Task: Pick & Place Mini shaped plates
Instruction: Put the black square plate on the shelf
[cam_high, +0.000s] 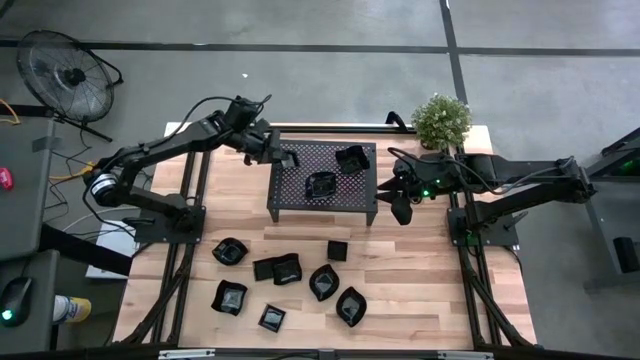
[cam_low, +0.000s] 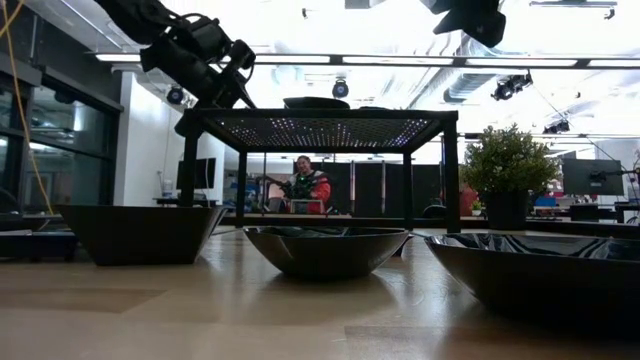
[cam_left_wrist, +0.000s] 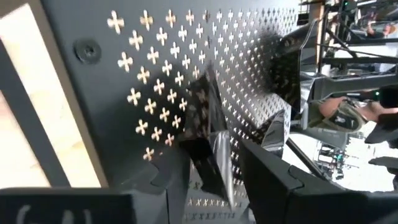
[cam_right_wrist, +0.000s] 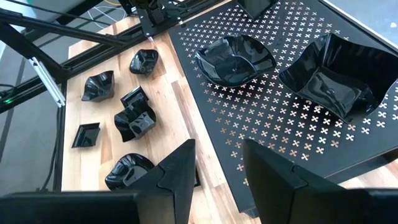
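Observation:
My left gripper (cam_high: 283, 156) hovers over the left part of the black perforated rack (cam_high: 300, 203) and is shut on a small glossy black plate (cam_left_wrist: 210, 152). In the low view it (cam_low: 212, 78) stands above the rack's left end. My right gripper (cam_high: 400, 203) is open and holds nothing, just off the rack's right edge. Two mini plates rest on the rack's mesh top, one (cam_high: 320, 185) near the middle and one (cam_high: 352, 158) farther back. Several more plates (cam_high: 285, 270) lie on the wooden table in front of the rack. My left gripper pinches the plate (cam_high: 289, 158) between its two fingers (cam_left_wrist: 264, 171), which hold one edge of it (cam_left_wrist: 214, 177). The fingers slant down from the table's left side. The plate stands on edge in the hold and points toward the mesh; whether it touches the mesh, I cannot tell.
A potted plant (cam_high: 441, 120) stands at the table's far right corner, close to the right arm. A fan (cam_high: 65, 75) sits on the floor beyond the table's left side. A seated person (cam_low: 305, 185) shows far behind the rack. Bare wood lies right of the rack (cam_right_wrist: 186, 106).

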